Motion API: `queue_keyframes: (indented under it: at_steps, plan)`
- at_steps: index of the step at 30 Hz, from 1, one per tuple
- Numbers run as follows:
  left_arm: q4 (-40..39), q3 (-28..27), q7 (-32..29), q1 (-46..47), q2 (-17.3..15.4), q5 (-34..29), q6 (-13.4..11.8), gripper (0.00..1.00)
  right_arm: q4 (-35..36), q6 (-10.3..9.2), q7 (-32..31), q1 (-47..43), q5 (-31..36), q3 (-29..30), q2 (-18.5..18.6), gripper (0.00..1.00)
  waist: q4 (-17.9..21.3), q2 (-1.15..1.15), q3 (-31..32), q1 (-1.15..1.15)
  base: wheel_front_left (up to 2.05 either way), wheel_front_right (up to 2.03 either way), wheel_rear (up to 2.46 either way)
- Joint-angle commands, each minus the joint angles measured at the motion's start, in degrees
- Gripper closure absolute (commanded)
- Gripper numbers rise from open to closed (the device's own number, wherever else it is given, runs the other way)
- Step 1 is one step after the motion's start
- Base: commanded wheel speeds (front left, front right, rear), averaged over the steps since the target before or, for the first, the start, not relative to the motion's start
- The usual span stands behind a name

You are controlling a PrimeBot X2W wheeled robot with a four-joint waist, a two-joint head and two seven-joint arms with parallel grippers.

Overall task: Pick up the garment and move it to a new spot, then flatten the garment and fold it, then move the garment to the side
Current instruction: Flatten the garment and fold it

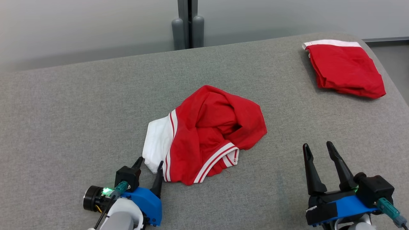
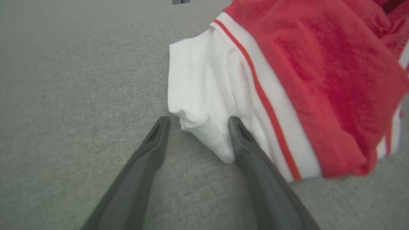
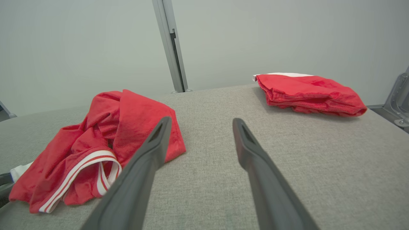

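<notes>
Grey fabric tabletop [image 1: 64,111] before me, pale wall [image 1: 80,28] behind.
Dark upright post [image 1: 188,12] splits wall at far edge, two rounded grey caps [image 1: 178,32] flanking its foot; grey floor strip [image 1: 394,64] far right; soft even light.

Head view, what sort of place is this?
Likely a lab or test room for folding practice: a grey fabric-covered table, pale walls with a metal post, one folded red garment and one crumpled garment.

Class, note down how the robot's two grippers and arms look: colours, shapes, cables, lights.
Both the left gripper and right gripper have two long, dark, tapering fingers on a blue mount, with a black box and a teal cable plug. A green light glows by the left one, whose forearm is pale grey.
</notes>
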State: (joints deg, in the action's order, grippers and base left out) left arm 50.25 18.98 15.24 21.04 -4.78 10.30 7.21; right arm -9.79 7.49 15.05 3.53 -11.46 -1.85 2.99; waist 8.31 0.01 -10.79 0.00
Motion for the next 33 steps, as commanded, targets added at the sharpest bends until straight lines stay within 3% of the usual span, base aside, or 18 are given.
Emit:
queue_keyframes:
  at_steps: [1,3,4,6,12,18,33]
  plan:
    - [0.41,1.7,-0.18,0.25,0.39,1.11,0.43,0.0,0.09,0.01,0.18,0.44,0.32,-0.19,0.43,0.0,0.16,-0.01,-0.01,0.0,0.0,0.0,0.0]
    - [1.03,3.32,-0.19,0.7,0.62,2.27,0.43,0.0,0.1,0.01,0.17,0.27,0.28,-0.25,0.42,0.0,0.29,-0.01,-0.01,0.0,0.0,0.0,0.0]
    - [1.29,3.82,-0.19,1.02,0.7,2.74,0.43,0.39,0.08,0.01,0.17,0.21,0.24,-0.27,0.42,0.0,0.36,-0.01,-0.02,0.0,0.0,0.0,0.0]
    - [1.79,4.69,-0.18,1.59,0.85,3.82,0.43,1.0,0.08,0.01,0.18,0.13,0.24,-0.21,0.4,0.0,0.44,-0.01,0.01,0.0,0.0,0.0,0.0]
    - [1.18,5.16,-0.15,3.35,0.57,5.95,0.43,1.0,0.19,0.01,0.18,0.1,0.03,0.23,0.38,0.0,0.16,-0.01,-0.03,0.0,0.0,0.0,0.0]
    - [-2.27,1.0,-0.1,4.22,-1.55,7.64,-0.27,1.0,0.21,0.01,0.17,-0.4,-0.13,0.76,0.35,0.0,-1.32,-0.01,0.31,0.0,0.0,0.0,0.0]
    - [-10.22,-11.27,-0.1,5.58,-16.01,7.02,-2.85,1.0,-0.82,0.01,0.17,-1.81,-0.38,1.0,0.17,0.0,-4.82,-0.01,2.76,0.0,0.0,0.0,0.0]
